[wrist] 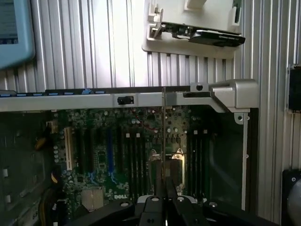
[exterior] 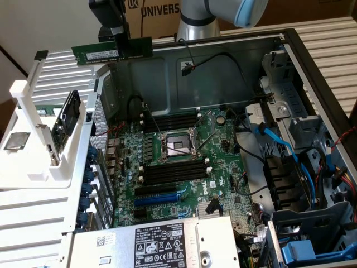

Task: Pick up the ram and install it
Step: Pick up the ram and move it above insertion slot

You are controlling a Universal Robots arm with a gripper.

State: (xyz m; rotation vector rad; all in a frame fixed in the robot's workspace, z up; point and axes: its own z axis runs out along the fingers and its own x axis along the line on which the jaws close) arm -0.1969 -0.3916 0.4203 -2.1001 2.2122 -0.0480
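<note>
Wrist view, closest to you: the pincer (wrist: 163,195) is clamped on the ram (wrist: 163,136), its dark fingers (wrist: 151,207) pressed to either face of the stick. You see the ram edge-on, a thin line pointing away from the camera. Past it lies the open computer case (wrist: 230,92) with the motherboard (wrist: 94,155) inside. The ram's line crosses the CPU socket (wrist: 165,162), which sits between two banks of black memory slots (wrist: 134,155). Beyond the case rim, a white holder (wrist: 188,47) rests on the slatted surface (wrist: 94,42).

In the exterior view, nearest you is the power supply (exterior: 162,243) with its pale label. Behind it the motherboard (exterior: 217,139) lies flat in the computer case (exterior: 223,72). It carries a blue expansion slot (exterior: 159,199), then memory slots (exterior: 173,173) on either side of the CPU socket (exterior: 177,146).

Farther back, the pincer (exterior: 124,47) holds the ram (exterior: 95,54) in the air above the case's far rim, toward the exterior view's left. The stick lies roughly level, its pale label facing you, and it touches nothing but the fingers. The white holder (exterior: 33,139) stands on the surface (exterior: 329,39) at the exterior view's left of the case, with a dark flat component (exterior: 70,111) upright in it. Farthest off, the arm (exterior: 201,17) rises in front of a cardboard box (exterior: 159,8).
</note>
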